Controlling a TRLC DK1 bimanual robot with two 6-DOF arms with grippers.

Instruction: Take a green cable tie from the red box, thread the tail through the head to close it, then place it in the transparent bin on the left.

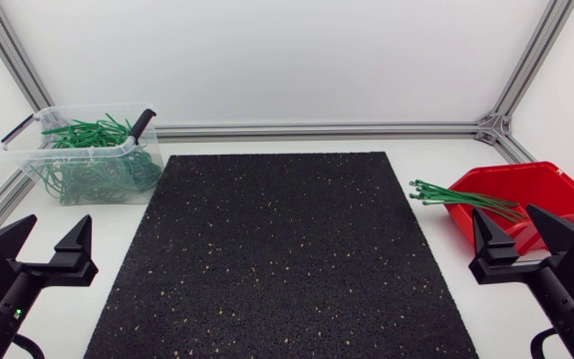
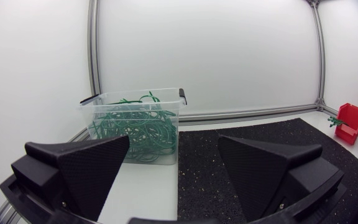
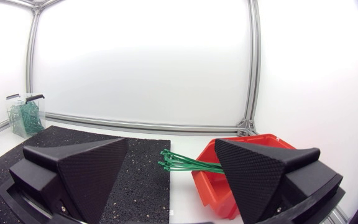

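The green ties (image 1: 464, 197) lie in the red box (image 1: 551, 187), with their ends poking out over its edge toward the black mat (image 1: 282, 259). The right gripper (image 1: 506, 212) sits just beside the box, fingers wide apart, holding nothing. The left gripper (image 1: 56, 221) is spread wide too, near the clear bin (image 1: 28, 150) of looped ties.

No text, label, brand, number or sign can be read in any view. The red box (image 3: 209, 174) just ahead of the right gripper (image 3: 171, 142) and the transparent bin (image 2: 129, 102) ahead of the left gripper (image 2: 174, 138) show no legible print.
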